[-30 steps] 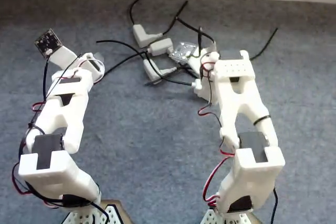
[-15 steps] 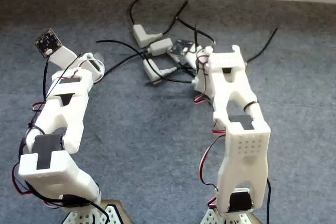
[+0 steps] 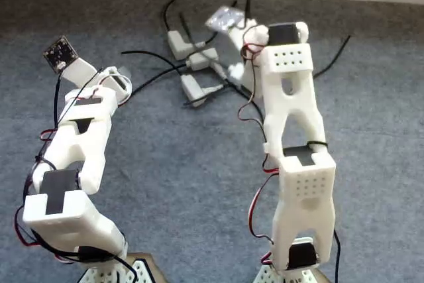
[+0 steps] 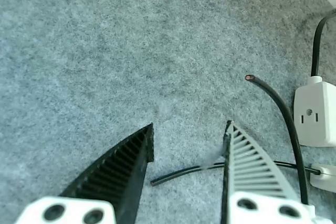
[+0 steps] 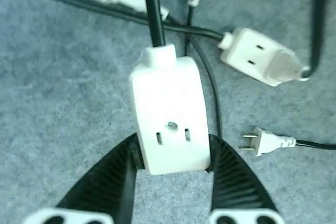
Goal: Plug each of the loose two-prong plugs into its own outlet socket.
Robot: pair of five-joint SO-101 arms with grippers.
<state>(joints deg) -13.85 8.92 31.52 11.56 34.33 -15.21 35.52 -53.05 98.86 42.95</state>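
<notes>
Your right gripper [image 5: 173, 139] has its black jaws clamped on the two sides of a white socket block [image 5: 169, 114]. The block's slots face the camera and are unfilled. Just beside one jaw, on the grey carpet [image 5: 63, 77], lies a small loose plug [image 5: 265, 141]. Its two prongs point toward that jaw without touching it. A second socket [image 5: 257, 56] lies a little farther off, with a plug already in its far end.

Your left gripper [image 4: 189, 126] hangs over the carpet with its jaws wide apart and holds nothing. A thin black lead [image 4: 178, 174] lies on the floor beneath it, and another socket [image 4: 315, 111] sits nearby.

In the last second the right arm [image 3: 288, 91] has swung from the middle of the overhead picture to the upper centre, over the heap of white blocks. The left arm [image 3: 79, 137], at the left of that picture, has not moved. The socket looks secured, so a plug now has to be brought to it.

The block's own thick cord [image 5: 152, 3] crosses other black leads. These may drag or snag.
</notes>
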